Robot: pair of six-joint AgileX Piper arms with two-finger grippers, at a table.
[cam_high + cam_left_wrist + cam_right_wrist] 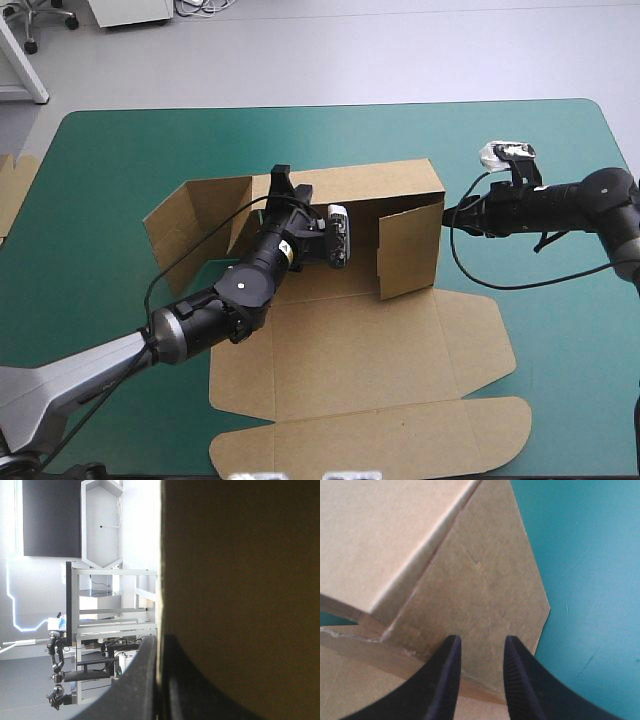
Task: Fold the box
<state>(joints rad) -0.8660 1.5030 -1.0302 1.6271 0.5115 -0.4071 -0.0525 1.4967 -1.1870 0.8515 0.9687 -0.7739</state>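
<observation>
The brown box (370, 350) lies partly folded in the middle of the table. Its rear wall (380, 182) stands upright, and a side flap (410, 250) stands at the right end. The left flap (190, 215) splays outward, and the lid (370, 440) lies flat toward the near edge. My left gripper (283, 180) is at the rear wall's top edge, shut on the box (240, 580) with the board's edge between its fingers (145, 680). My right gripper (448, 213) is at the box's right end. It (481, 641) stands narrowly open, tips close to the flap (485, 590), nothing between them.
The teal-green cover (120, 170) shows bare around the box, also beside the flap in the right wrist view (590, 580). An edge of more brown board (12, 190) lies at the table's left edge.
</observation>
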